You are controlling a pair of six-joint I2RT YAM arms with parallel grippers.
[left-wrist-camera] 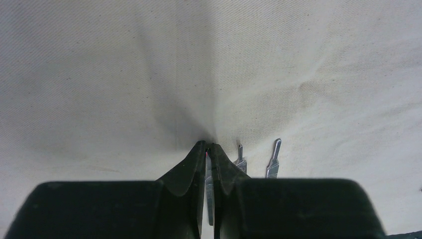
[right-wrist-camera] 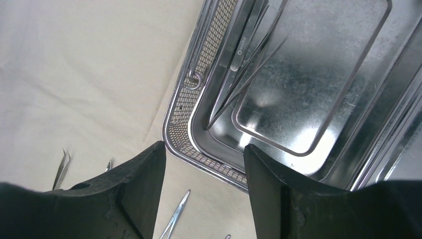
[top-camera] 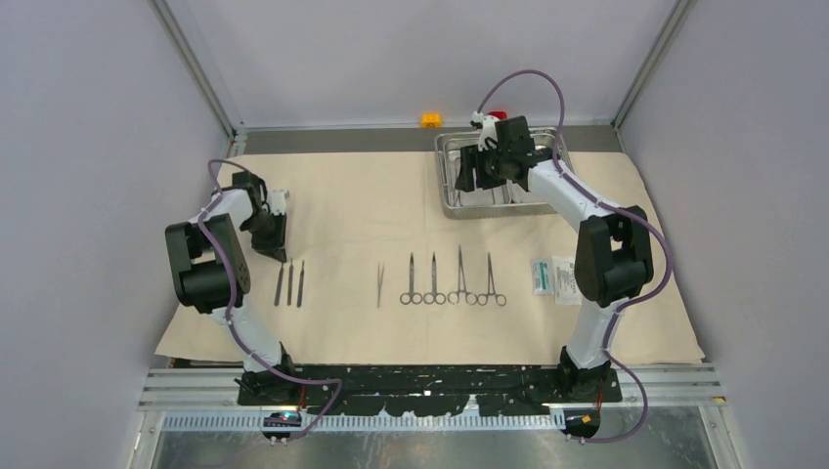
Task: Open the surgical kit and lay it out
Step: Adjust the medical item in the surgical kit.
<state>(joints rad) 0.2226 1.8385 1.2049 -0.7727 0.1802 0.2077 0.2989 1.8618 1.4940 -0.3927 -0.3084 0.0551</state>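
The beige cloth (top-camera: 342, 195) lies spread over the table. On it, in a row, lie three straight handles (top-camera: 289, 281), tweezers (top-camera: 380, 284), several ring-handled clamps (top-camera: 450, 283) and two small packets (top-camera: 552, 277). The steel tray (top-camera: 445, 207) stands at the back right and holds more tweezers (right-wrist-camera: 244, 55). My left gripper (top-camera: 271, 234) is down at the back end of the leftmost handle. Its jaws (left-wrist-camera: 206, 147) are shut with the tips together, and one handle (left-wrist-camera: 209, 186) on the cloth shows through the slit. My right gripper (right-wrist-camera: 204, 154) is open and empty over the tray's near left corner (right-wrist-camera: 199, 154).
A small orange block (top-camera: 430, 119) and a red block (top-camera: 499, 115) sit by the back wall behind the tray. Grey walls close in both sides. The cloth's front edge (top-camera: 430, 360) ends just before the arm bases.
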